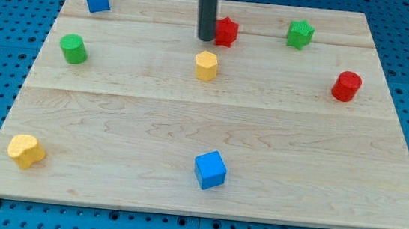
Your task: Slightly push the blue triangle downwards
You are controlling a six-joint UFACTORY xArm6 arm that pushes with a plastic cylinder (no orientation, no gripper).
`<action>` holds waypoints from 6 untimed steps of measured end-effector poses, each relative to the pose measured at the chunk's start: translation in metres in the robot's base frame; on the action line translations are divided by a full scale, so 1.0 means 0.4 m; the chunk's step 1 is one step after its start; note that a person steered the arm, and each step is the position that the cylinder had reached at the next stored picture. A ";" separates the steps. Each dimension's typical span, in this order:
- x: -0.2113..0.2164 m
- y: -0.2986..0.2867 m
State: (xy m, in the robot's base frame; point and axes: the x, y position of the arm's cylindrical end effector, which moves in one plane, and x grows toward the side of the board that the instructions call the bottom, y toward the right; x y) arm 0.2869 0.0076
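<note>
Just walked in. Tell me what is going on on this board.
My tip rests near the view's top, right beside the red star block and above the yellow hexagon block. The blue triangle block I am to nudge downwards sits untouched at the top left corner of the wooden board, well apart from my tip.

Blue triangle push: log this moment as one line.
tip beside red block | blue triangle top left, untouched | push not started

my tip (206, 39) beside red block (227, 32)
</note>
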 end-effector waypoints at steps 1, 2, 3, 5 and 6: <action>-0.042 -0.027; -0.115 -0.248; -0.238 -0.360; -0.218 -0.736; -0.177 -0.671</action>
